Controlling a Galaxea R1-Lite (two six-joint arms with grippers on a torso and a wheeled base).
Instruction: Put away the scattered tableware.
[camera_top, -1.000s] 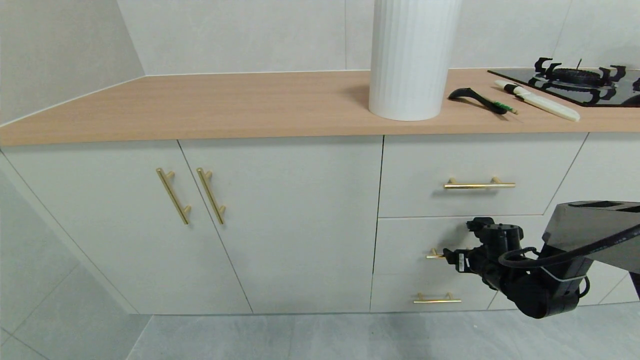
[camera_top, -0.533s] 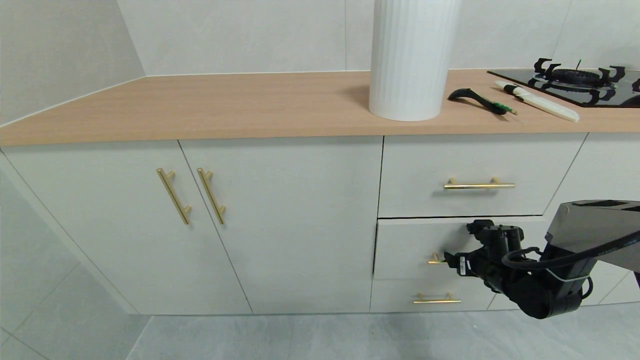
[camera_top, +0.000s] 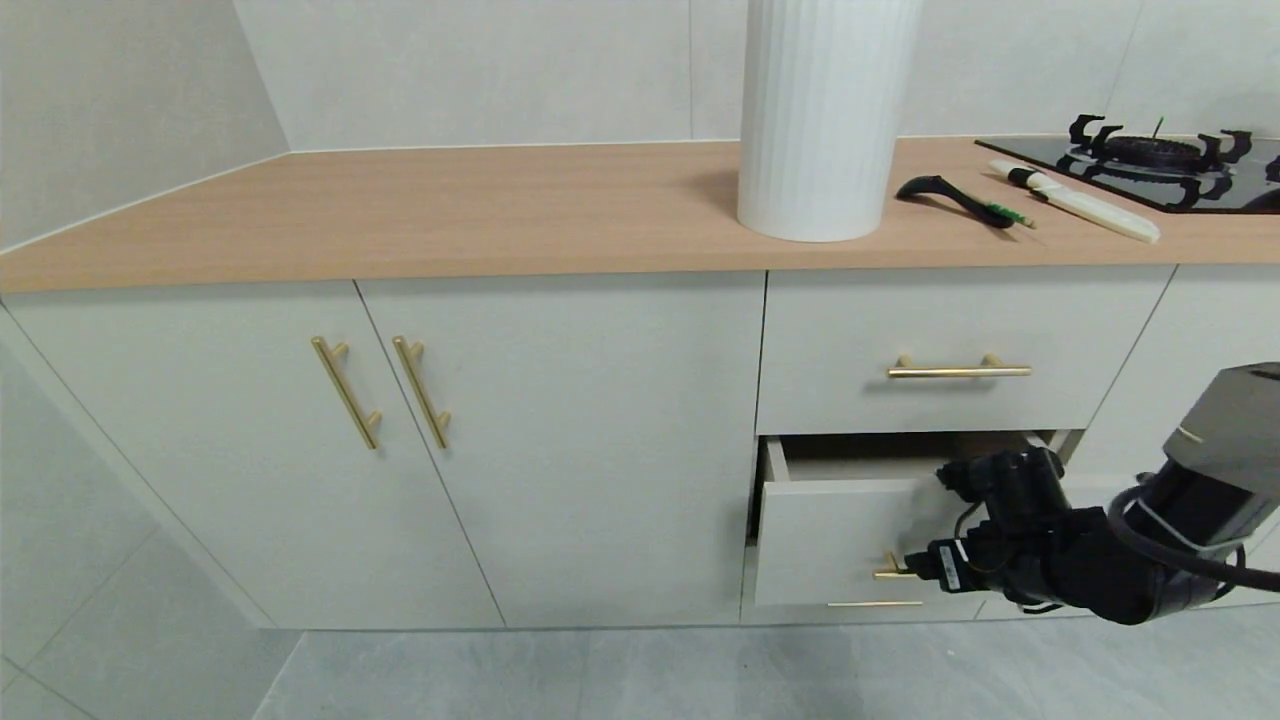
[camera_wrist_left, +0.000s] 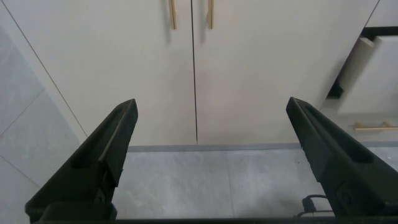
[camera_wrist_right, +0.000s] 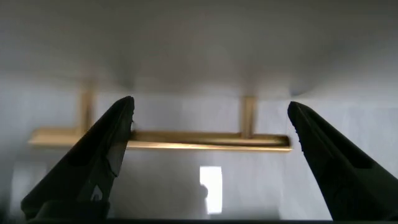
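Observation:
On the wooden counter (camera_top: 450, 215), at the right, lie a black spoon (camera_top: 950, 195) with a green-tipped handle and a long white utensil (camera_top: 1085, 208). Below them the middle drawer (camera_top: 840, 530) stands pulled partly out. My right gripper (camera_top: 915, 570) is at its gold handle (camera_top: 890, 573). In the right wrist view the handle (camera_wrist_right: 186, 142) runs across between the wide-apart fingers of the right gripper (camera_wrist_right: 208, 106). My left gripper (camera_wrist_left: 211, 112) hangs open low before the cabinet doors (camera_wrist_left: 249, 62), holding nothing.
A tall white ribbed cylinder (camera_top: 820, 120) stands on the counter beside the utensils. A black gas hob (camera_top: 1150, 165) is at the far right. The top drawer (camera_top: 950, 340) is closed, and the bottom drawer's handle (camera_top: 873, 603) sits under the pulled-out front. Grey floor (camera_top: 600, 680) lies below.
The middle drawer has slid out from closed to partly pulled out. My right gripper and arm have drawn back with its handle.

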